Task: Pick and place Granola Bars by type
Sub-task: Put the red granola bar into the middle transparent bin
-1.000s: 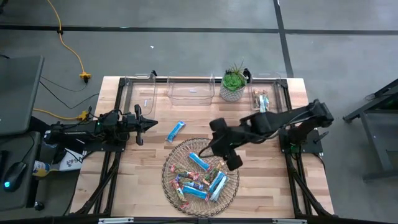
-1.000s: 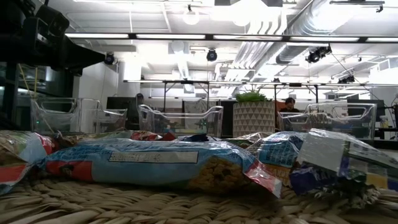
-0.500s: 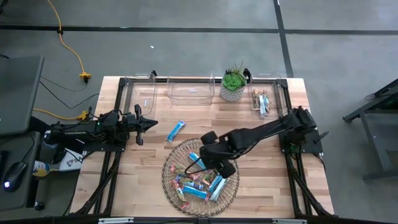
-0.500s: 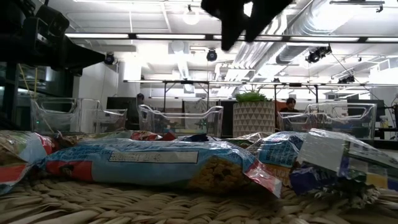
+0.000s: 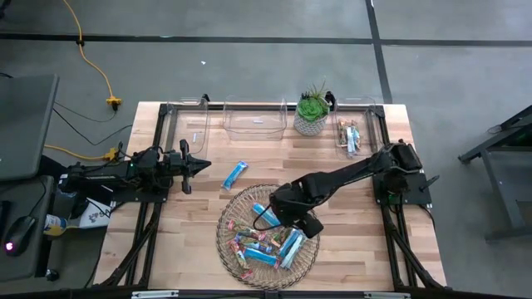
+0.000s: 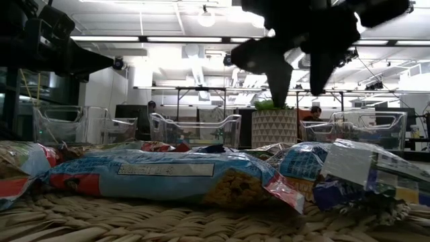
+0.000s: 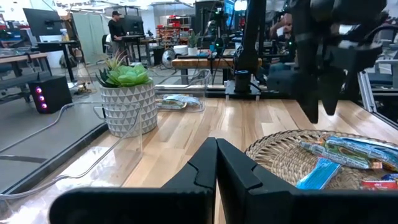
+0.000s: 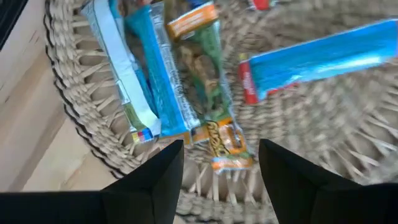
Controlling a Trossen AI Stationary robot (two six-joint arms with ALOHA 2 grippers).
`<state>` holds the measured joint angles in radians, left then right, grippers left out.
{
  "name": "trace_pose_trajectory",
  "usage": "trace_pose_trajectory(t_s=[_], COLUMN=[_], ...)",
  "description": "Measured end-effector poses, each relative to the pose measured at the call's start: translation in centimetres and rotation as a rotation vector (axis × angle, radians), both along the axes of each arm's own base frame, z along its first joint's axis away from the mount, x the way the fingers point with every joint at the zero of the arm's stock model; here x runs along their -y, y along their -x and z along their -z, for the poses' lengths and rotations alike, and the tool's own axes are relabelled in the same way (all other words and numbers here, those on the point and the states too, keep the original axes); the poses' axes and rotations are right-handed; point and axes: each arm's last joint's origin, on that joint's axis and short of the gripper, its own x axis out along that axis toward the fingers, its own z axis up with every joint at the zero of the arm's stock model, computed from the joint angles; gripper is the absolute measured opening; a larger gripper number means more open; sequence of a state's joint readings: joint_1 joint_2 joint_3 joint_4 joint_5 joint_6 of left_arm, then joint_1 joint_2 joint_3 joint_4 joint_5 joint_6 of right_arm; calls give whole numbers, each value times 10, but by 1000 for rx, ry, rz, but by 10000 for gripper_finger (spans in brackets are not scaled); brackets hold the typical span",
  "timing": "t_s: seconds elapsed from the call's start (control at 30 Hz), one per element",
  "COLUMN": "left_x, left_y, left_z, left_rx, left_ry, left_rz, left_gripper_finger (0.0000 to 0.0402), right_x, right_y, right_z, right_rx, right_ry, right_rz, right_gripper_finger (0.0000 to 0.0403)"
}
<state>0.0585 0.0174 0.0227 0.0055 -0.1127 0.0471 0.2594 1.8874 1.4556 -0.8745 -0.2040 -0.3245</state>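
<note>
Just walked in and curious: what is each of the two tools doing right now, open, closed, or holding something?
Left tool: closed, holding nothing, off beside the basket.
Right tool: open, empty, over the granola bars in the basket.

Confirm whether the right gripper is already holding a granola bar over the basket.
No: the right gripper has its fingers apart over the basket, with the bars lying untouched below.

My bench stands on a grey concrete floor (image 5: 249, 66) crossed by dark lines. A yellow cable (image 5: 93, 62) runs over it. Beyond the table I see white ceiling ducts (image 6: 289, 40), strip lights (image 6: 201, 39), desks (image 7: 205, 62), a monitor (image 7: 40, 22), and a person (image 7: 117, 28) standing.
</note>
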Motion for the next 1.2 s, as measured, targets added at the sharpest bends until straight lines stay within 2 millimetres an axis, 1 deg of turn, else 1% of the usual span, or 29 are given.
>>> trace_pose_trajectory(t_s=[0.27,0.5,0.8,1.0,1.1,1.2], left_x=[0,0,0,0,0,0], left_y=[0,0,0,0,0,0], left_z=[0,0,0,0,0,0], left_rx=[0,0,0,0,0,0], left_ry=[0,0,0,0,0,0], left_rz=[0,0,0,0,0,0], left_gripper_finger=[3,3,3,3,3,3], right_x=[-5,-10,-17,-18,-19,-19], right_y=[6,8,3,2,-2,-8], right_z=[27,39,39,38,36,33], right_rx=[85,138,233,253,282,330], right_ry=[79,99,101,97,77,39], right_rz=[-38,-53,-49,-41,18,168], right_gripper_finger=[192,192,192,192,192,192])
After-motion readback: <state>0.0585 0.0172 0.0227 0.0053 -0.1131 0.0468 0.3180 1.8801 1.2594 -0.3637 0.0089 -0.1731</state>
